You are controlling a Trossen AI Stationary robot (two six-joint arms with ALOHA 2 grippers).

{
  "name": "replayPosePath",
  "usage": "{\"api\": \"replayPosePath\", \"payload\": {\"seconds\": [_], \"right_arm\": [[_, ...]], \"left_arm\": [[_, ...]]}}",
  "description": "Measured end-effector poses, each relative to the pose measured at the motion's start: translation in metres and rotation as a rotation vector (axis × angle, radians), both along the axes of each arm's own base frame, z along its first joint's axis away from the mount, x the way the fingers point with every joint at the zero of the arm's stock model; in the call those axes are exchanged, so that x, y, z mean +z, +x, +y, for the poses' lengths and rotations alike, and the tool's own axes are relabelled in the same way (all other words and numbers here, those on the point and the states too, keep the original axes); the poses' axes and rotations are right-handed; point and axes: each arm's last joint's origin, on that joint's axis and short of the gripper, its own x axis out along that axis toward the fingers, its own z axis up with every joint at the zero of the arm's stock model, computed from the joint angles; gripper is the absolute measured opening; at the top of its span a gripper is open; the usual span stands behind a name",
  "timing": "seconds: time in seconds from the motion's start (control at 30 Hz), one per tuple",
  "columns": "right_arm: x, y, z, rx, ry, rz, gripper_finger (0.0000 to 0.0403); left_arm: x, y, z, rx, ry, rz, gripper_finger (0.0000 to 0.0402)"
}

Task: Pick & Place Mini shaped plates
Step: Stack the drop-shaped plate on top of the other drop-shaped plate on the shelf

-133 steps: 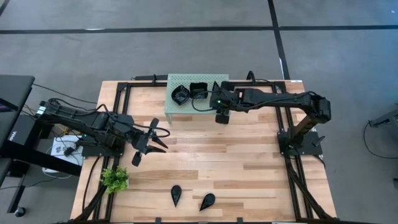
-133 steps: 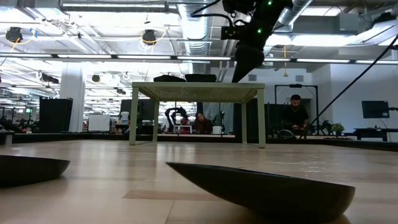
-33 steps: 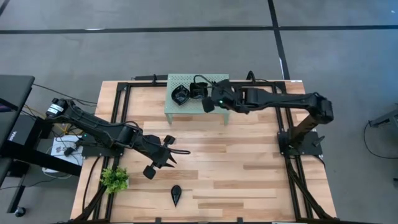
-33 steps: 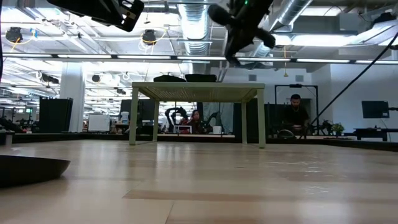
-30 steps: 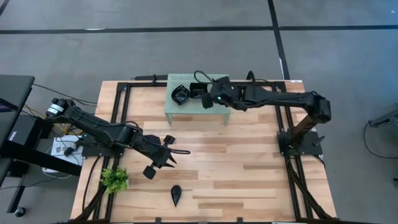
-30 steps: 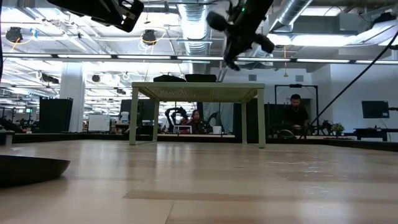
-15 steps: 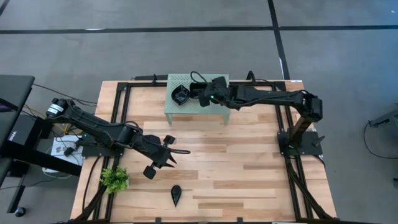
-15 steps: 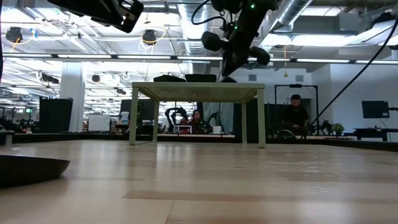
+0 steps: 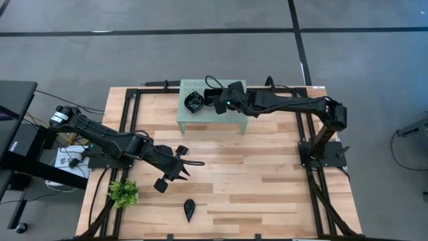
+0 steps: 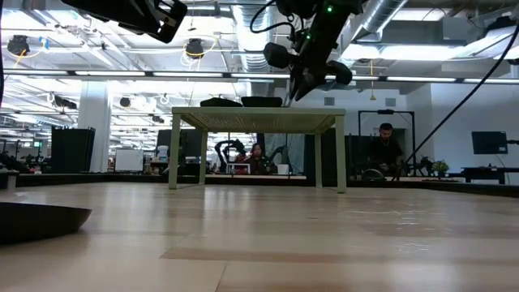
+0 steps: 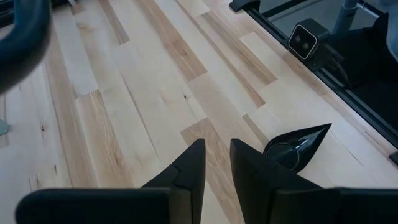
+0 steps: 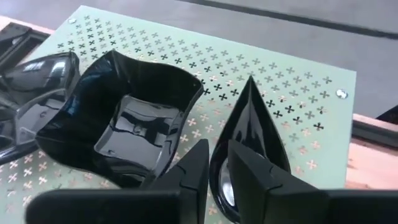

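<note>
A pointed teardrop plate [image 12: 249, 140] lies with its rim loose between the nearly shut fingers of the right tool [image 12: 214, 163], on the green rack [image 12: 298, 87] beside a wavy square plate [image 12: 127, 118]. Another teardrop plate [image 11: 295, 146] lies on the worktop [image 11: 143, 93] near the left tool [image 11: 216, 163], whose fingers are held narrow and empty. The plates are judged stiff, light, glossy and slippery, so a thin rim edge is best pinched.
</note>
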Motion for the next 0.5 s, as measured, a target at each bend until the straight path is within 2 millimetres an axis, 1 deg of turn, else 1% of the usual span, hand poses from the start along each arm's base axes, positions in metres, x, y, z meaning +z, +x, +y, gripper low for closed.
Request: {"api": "replayPosePath", "payload": {"seconds": [0.07,0.13,0.23,0.37,0.47,0.5], "right_arm": [[0.003,-0.001,0.002,0.023,-0.009,0.007,0.0056],[0.011,-0.005,0.007,0.071,-0.022,0.014,0.0056],[0.026,-0.010,0.024,0.172,-0.058,0.016,0.0056],[0.050,-0.021,0.059,0.303,-0.101,-0.026,0.0056],[0.068,-0.034,0.090,0.416,-0.129,-0.065,0.0056],[0.073,-0.039,0.101,0.458,-0.138,-0.071,0.0056]], "left_arm": [[0.000,0.000,0.000,0.000,0.000,0.000,0.0076],[0.000,0.000,0.000,0.000,0.000,0.000,0.0076],[0.000,0.000,0.000,0.000,0.000,0.001,0.0076],[0.000,0.000,0.000,0.001,-0.003,0.002,0.0076],[0.000,-0.002,-0.004,0.013,-0.043,0.018,0.0076],[0.000,-0.003,-0.007,-0.010,-0.056,0.022,0.0076]]}}
